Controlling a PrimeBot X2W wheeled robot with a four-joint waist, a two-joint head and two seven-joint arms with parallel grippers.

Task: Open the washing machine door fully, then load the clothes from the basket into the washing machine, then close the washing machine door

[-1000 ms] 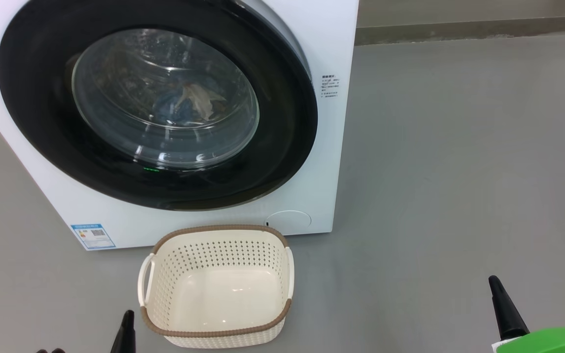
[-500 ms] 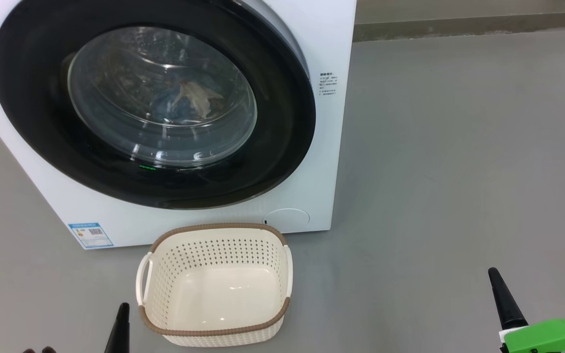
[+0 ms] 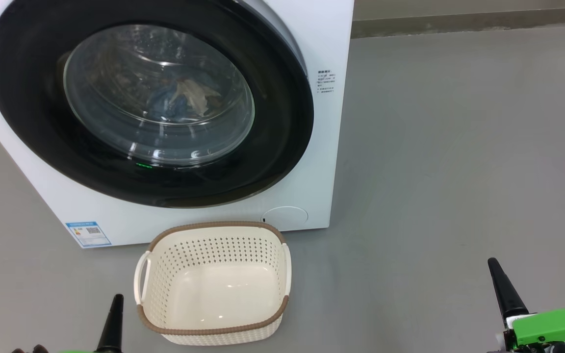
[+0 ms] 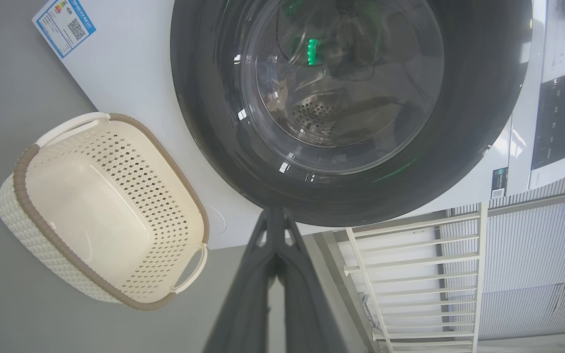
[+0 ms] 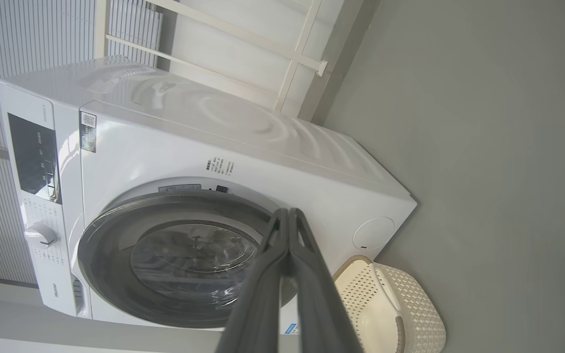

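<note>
The white washing machine (image 3: 329, 49) stands at the upper left, and its black-rimmed round door (image 3: 277, 147) lies shut against the front. Through the glass I see blue and cream clothes (image 3: 184, 100) lying in the drum. On the floor before the machine sits the cream basket (image 3: 214, 226) with its brown rim, holding nothing; the left wrist view has the basket (image 4: 91, 206) at its left. My left gripper (image 3: 115, 306) is shut and empty just left of the basket, fingertips (image 4: 275, 218) pressed together. Far off to the right, my right gripper (image 3: 496, 272) is also shut and empty, its fingers (image 5: 287, 218) touching.
Grey floor (image 3: 459, 171) stretches open to the right of the machine as far as the wall base (image 3: 459, 22). A white railing (image 4: 410, 274) stands beside the machine. The control panel (image 5: 32, 157) and a dial (image 5: 42, 235) sit along the top of the machine's front.
The camera has shifted a little, so machine and basket sit slightly higher and further left. Both grippers have crept further up the view, still shut.
</note>
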